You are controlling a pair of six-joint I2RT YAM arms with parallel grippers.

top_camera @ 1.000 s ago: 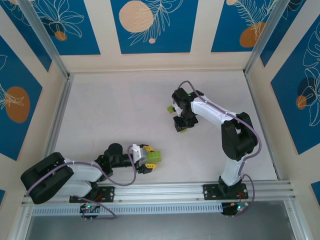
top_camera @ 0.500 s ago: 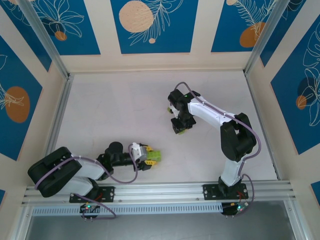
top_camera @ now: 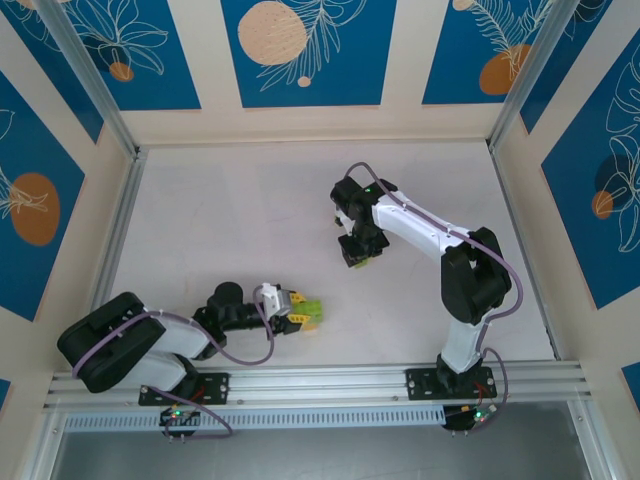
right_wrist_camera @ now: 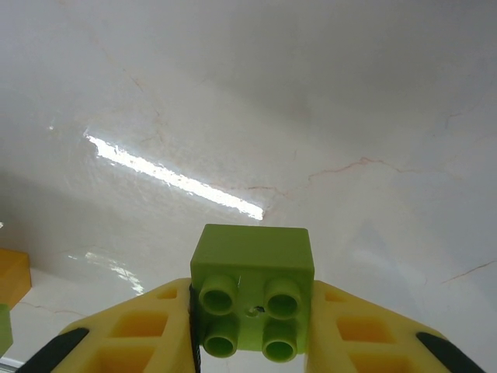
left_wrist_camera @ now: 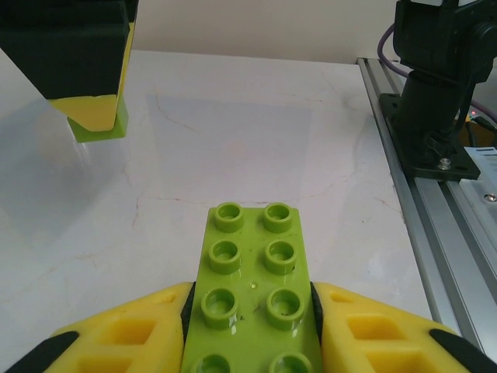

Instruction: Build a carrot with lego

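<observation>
Left hand [left_wrist_camera: 250, 299] clamped shut on long green brick [left_wrist_camera: 248, 233], near front rail [left_wrist_camera: 435, 233] of worktop [left_wrist_camera: 233, 140]. Right hand [right_wrist_camera: 252, 311] clamped shut on square green brick [right_wrist_camera: 252, 252], mid-worktop.

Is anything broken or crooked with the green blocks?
No, nothing stands out. The left claw grips a long green brick evenly between its fingers. The right claw holds a small green brick squarely. Neither brick looks damaged.
</observation>
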